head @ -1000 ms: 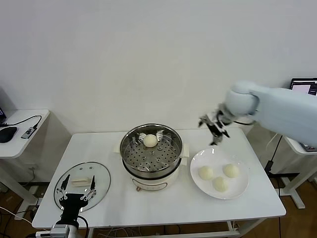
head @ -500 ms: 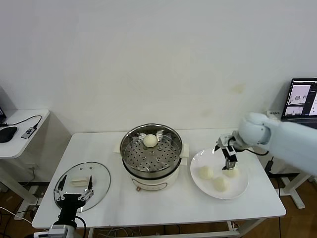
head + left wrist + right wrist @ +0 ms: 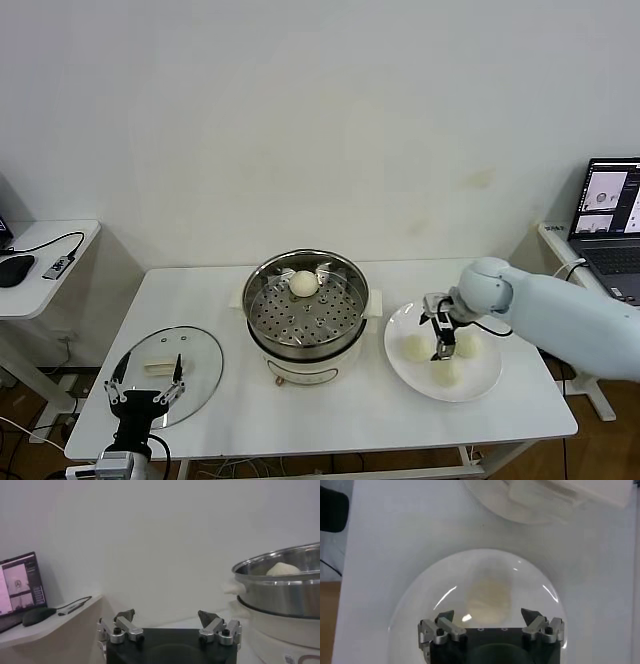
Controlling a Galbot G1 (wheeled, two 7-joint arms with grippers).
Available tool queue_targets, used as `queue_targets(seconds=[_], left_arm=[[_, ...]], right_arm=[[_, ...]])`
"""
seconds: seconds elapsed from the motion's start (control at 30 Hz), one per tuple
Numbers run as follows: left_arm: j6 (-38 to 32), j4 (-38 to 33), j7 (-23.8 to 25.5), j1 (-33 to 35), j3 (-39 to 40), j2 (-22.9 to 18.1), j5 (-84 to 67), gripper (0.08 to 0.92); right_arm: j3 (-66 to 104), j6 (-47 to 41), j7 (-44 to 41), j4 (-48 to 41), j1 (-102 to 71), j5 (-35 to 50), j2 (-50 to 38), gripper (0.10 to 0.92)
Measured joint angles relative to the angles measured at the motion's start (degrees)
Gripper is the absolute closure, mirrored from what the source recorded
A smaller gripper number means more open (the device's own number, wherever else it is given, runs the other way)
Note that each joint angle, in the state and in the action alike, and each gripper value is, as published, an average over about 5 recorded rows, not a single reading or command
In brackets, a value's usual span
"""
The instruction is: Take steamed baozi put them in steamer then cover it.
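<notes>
The steamer (image 3: 262,318) stands mid-table with one steamed baozi (image 3: 303,283) on its perforated tray. That bun (image 3: 282,569) also shows over the steel rim in the left wrist view. Three more baozi lie on a white plate (image 3: 482,388): left (image 3: 414,348), right (image 3: 467,345) and front (image 3: 447,372). My right gripper (image 3: 440,338) hangs low among them, open and holding nothing. In the right wrist view, a blurred cream shape (image 3: 489,597) lies beyond its open fingers. The cover (image 3: 200,352) lies flat at the front left. My left gripper (image 3: 146,372) waits open at its near edge.
A side table at the far left carries a mouse (image 3: 12,270) and a cable. A laptop (image 3: 610,200) stands on a desk to the right. The steamer's side handle (image 3: 375,300) sits close to the plate. The table's front edge runs just behind my left gripper.
My right arm swung down from above the table's back right to just over the plate. My left gripper shifted slightly to the left.
</notes>
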Motion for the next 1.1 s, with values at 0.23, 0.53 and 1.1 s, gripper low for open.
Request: queue_targets(seconds=[0.23, 0.53, 1.1], left_arm=[[-0.01, 0.48, 0.00, -0.35, 0.02, -0.05, -0.16, 0.177], [-0.05, 0.89, -0.03, -0.62, 0.04, -0.17, -0.18, 0.177], [0.08, 0.38, -0.02, -0.87, 0.28, 0.14, -0.14, 0.177]], right_arm=[[2.49, 0.61, 0.18, -4.33, -3.02, -2.41, 2.85, 0.203], [3.88, 0.63, -0.07, -7.55, -4.43, -3.61, 5.09, 0.249], [2.29, -0.82, -2.58, -5.88, -0.59, -1.08, 3.40, 0.414]])
